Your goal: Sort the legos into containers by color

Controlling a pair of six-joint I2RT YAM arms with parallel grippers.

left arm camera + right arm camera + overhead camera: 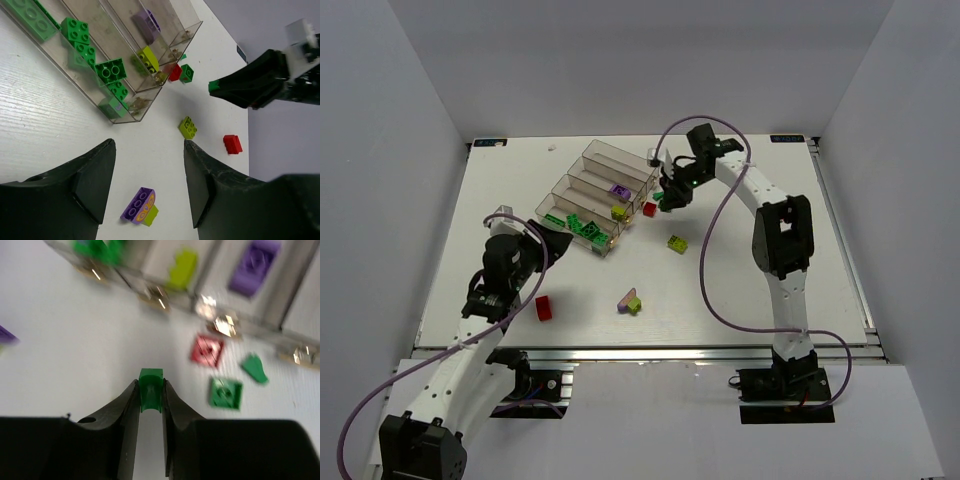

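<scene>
Left gripper [148, 149]: spread, holding nothing; purple lego [139, 205] below its fingers.
Right gripper [150, 388]: I see it pinching a green lego [151, 376].
Containers [615, 157]: just ahead of the latter, beyond a red lego [207, 349].

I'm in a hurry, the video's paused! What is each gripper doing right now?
Left gripper: open, holding nothing.
Right gripper: closed on a green lego.

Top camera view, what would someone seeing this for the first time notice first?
The stepped tray of clear bins at the back of the white table stands out, its nearest bin holding dark green bricks. Next comes the right end effector, just right of the tray, shut on a small green brick. Loose pieces lie in front: a red brick at front left and a purple-and-lime pair near the middle.
</scene>
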